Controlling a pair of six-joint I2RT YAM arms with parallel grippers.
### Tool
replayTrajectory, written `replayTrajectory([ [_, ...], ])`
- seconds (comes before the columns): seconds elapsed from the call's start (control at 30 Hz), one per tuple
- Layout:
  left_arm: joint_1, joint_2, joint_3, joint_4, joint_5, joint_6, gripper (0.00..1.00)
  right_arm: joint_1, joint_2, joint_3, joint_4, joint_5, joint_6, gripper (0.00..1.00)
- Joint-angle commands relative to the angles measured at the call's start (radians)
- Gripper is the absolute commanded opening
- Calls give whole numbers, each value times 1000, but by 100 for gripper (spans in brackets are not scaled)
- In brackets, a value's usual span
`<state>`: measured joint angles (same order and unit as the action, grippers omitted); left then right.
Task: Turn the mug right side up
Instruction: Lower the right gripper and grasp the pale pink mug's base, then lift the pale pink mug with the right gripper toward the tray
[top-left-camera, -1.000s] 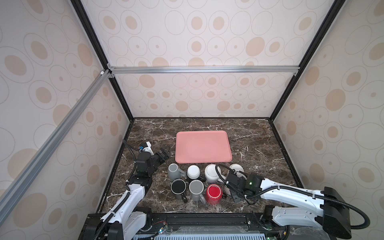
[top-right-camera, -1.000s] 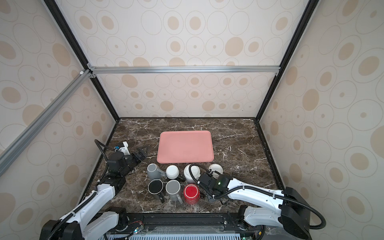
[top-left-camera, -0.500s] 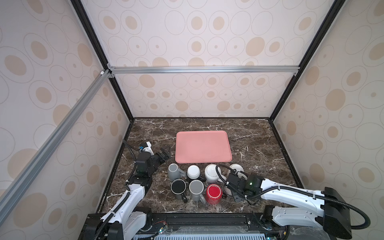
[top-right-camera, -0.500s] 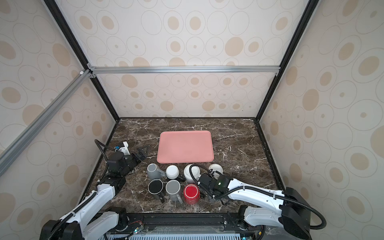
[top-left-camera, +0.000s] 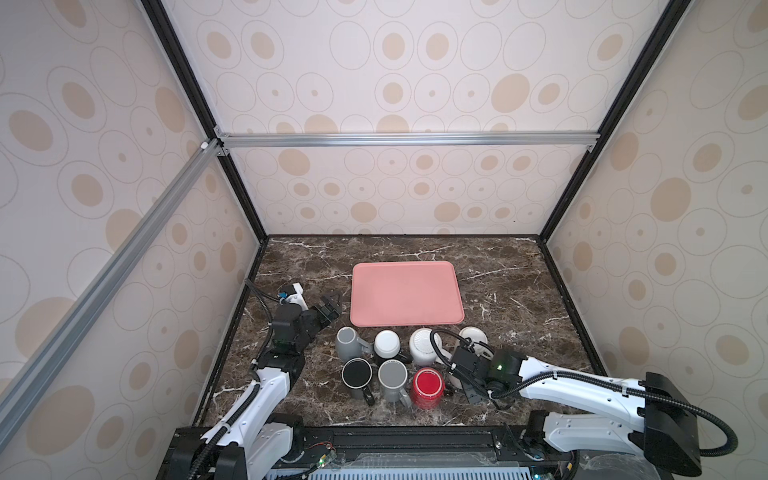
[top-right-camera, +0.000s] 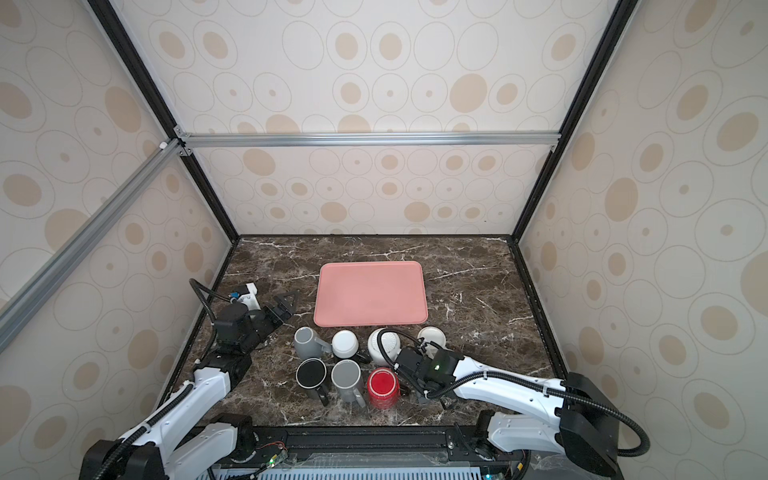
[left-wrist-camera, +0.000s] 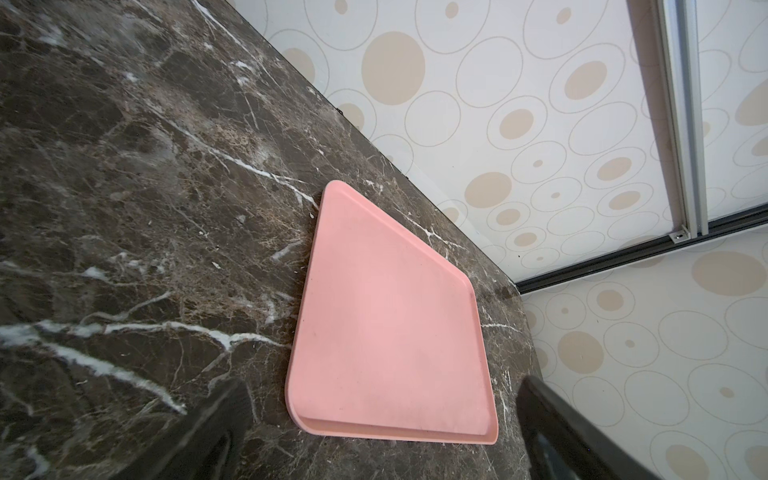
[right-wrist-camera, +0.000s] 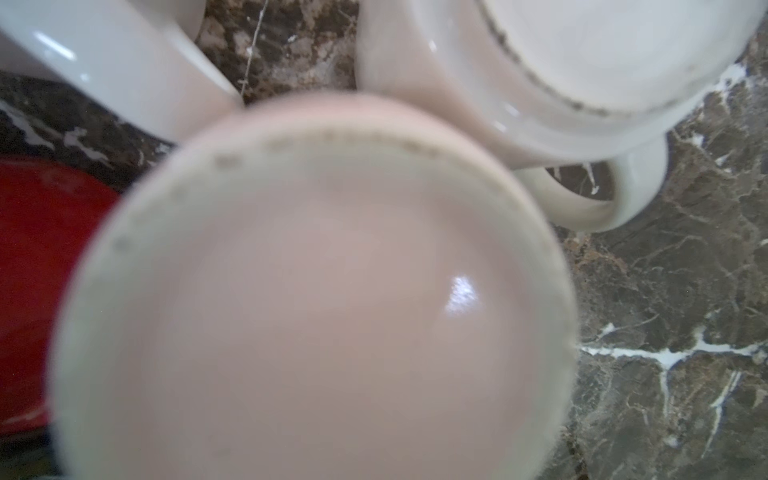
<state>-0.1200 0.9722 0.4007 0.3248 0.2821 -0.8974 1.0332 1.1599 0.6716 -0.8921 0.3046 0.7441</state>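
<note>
A pale pinkish mug (right-wrist-camera: 316, 299) stands upside down. Its blurred base fills the right wrist view and hides the fingers there. In both top views my right gripper (top-left-camera: 457, 377) (top-right-camera: 409, 374) hangs low over that mug, just right of the red mug (top-left-camera: 428, 384), and covers almost all of it. How its jaws stand does not show. My left gripper (top-left-camera: 332, 306) (left-wrist-camera: 384, 432) is open and empty at the left, facing the pink tray (left-wrist-camera: 390, 316).
Several other mugs cluster in front of the pink tray (top-left-camera: 406, 293): a grey one on its side (top-left-camera: 347, 340), two white (top-left-camera: 386, 344) (top-left-camera: 423, 347), a cream one (top-left-camera: 471, 334), a black one (top-left-camera: 356, 374), a grey one (top-left-camera: 392, 374). Walls enclose the marble table (top-left-camera: 519, 291).
My right gripper has barely moved. The left arm has not moved.
</note>
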Motion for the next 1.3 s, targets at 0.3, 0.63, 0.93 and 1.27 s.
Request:
replayTrajectory([
  [0.3,-4,-17,58,1,19,-24,99,8,-214,116,-167,83,41,0],
  [0.63,-5,-64,31,182,67,-114,99,-8,-240,331,8,149,-145,0],
  [0.93,-14,-77,31,299,168,-124,99,-264,-67,362,710,-317,-355,0],
  [1.27,-137,-80,-25,546,213,-122,84,-328,216,433,1308,-543,-133,0],
])
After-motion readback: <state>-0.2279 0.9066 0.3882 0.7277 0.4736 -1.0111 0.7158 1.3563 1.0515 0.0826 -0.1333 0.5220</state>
